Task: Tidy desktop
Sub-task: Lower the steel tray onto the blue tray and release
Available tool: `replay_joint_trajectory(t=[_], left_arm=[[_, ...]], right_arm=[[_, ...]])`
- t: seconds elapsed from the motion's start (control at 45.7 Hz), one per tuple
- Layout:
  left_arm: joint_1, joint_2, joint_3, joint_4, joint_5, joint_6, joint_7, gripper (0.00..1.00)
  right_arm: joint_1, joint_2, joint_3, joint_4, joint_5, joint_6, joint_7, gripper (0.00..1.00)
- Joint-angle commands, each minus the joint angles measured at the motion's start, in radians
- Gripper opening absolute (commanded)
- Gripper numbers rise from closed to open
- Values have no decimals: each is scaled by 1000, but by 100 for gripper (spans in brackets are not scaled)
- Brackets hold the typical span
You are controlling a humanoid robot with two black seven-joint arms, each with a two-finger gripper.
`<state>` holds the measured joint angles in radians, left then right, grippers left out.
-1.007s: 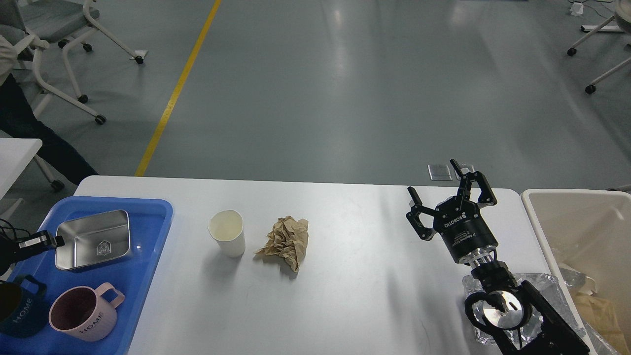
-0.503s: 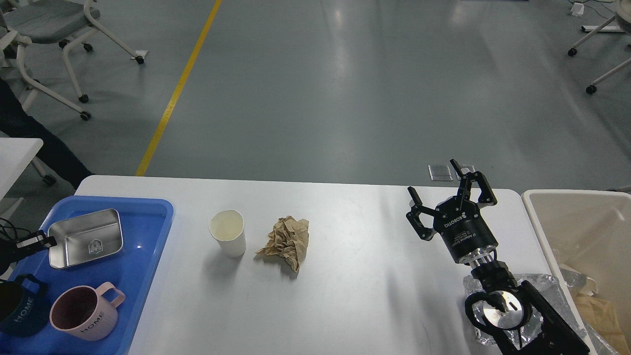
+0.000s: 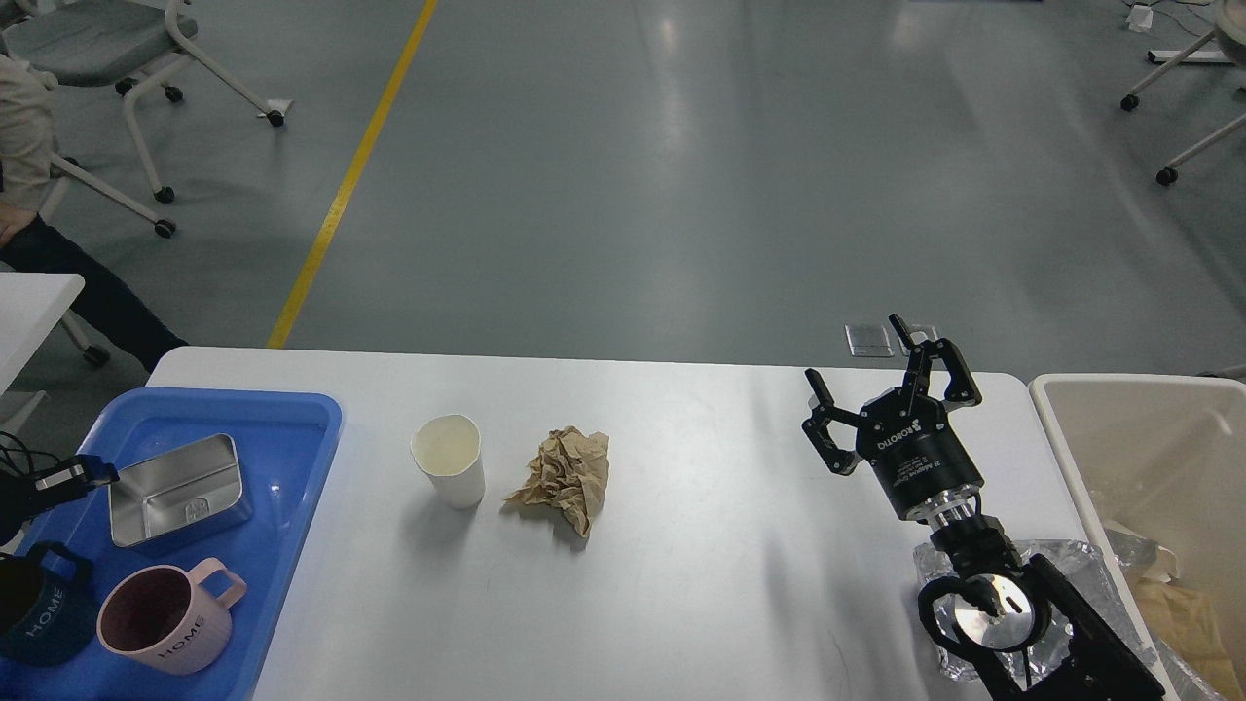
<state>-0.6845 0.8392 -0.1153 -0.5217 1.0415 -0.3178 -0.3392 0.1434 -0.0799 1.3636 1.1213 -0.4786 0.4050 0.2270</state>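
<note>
Your right gripper (image 3: 881, 385) hovers over desktop (image 3: 681, 584): bin (image 3: 1061, 428) just right of it, crumpled paper (image 3: 565, 472) then cup (image 3: 449, 460) well left, tray (image 3: 292, 506) farthest left.

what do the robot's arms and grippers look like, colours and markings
The right gripper is matte black with jointed linkage fingers on a cylindrical body lettered ROBOTIQ in white, above a silver ring. Its black arm has a shiny round metal disc at one joint. The left gripper is mostly out of view: black, with a silver-grey tip and thin black cables.
</note>
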Motion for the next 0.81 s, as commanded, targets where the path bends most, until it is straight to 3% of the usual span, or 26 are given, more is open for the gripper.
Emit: replay_joint_trajectory(t=[0.0, 0.219, 0.438, 0.788], left_arm=[[-12, 4, -9, 2, -1, 0, 0, 76], [-138, 11, -12, 2, -144, -38, 11, 95], [-256, 15, -9, 0, -362, -122, 95, 96], [-283, 1, -112, -4, -685, -202, 80, 96]], right_arm=[[2, 0, 0, 0, 0, 0, 0, 100], [4, 2, 0, 0, 0, -2, 0, 100], [7, 0, 0, 0, 0, -2, 0, 100], [7, 2, 0, 2, 0, -2, 0, 100]])
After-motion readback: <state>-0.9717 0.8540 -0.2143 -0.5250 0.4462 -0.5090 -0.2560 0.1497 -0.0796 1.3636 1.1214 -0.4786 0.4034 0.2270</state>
